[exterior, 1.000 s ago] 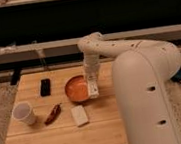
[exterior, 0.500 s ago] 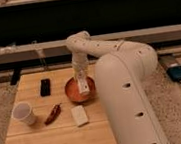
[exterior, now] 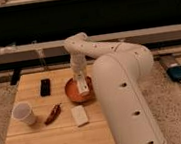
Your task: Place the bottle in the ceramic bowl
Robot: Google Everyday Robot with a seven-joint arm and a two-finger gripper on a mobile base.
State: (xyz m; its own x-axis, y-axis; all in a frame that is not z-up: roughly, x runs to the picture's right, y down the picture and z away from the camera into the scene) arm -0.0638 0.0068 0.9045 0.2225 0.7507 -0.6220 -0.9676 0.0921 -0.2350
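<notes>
Here the gripper hangs over the bowl, just left of the frame's centre, at the end of a white arm that bends down from the middle of the frame. A pale, slim shape at the gripper's tip looks like the bottle, upright or nearly so over the right half of the bowl; whether it touches the bowl's floor cannot be told. Whether the gripper is clamped on it or parted beside it cannot be told either.

The bowl is orange with a darker rim and sits on the wooden table, toward its right side, partly hidden on the right by the robot's big white body, which fills the right centre and lower right of the frame.

On the table's left part, a white cup stands near the left edge. A dark red, curved thing lies between the cup and the bowl. A white block lies flat just below the bowl, apart from it. A black, flat, oblong thing lies in the upper left part of the table, left of the bowl.

A dark blue device rests on the floor at the right edge of the frame.
</notes>
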